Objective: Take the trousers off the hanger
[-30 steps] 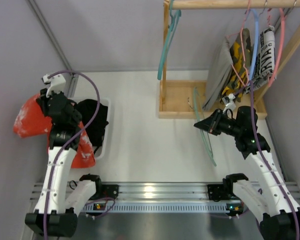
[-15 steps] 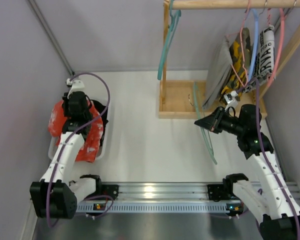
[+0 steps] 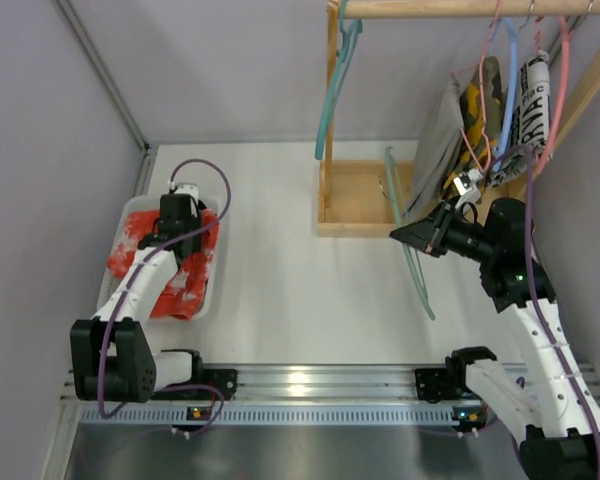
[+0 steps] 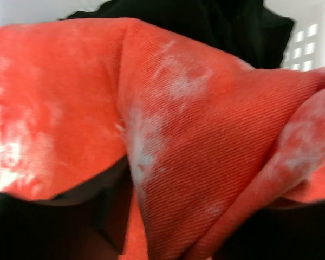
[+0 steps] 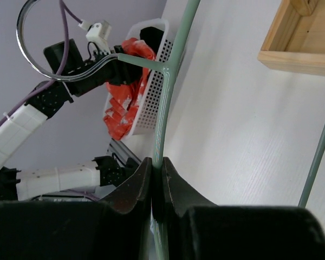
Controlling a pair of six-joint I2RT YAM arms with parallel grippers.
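Table [image 3: 300, 300], white basket [image 3: 217, 268] at left: red trousers [image 3: 145, 265] lie in it, off the green hanger [image 3: 412, 255]. Left hand [image 3: 177, 232] sits over them, its jaws opening. Right hand [image 5: 156, 168] is clamped on the hanger. Let go fully and lift straight up so the cloth doesn't snag.

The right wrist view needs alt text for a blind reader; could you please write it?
Black fingers pinch an empty pale green hanger. Beyond it, red trousers lie in a white basket beneath the left arm.
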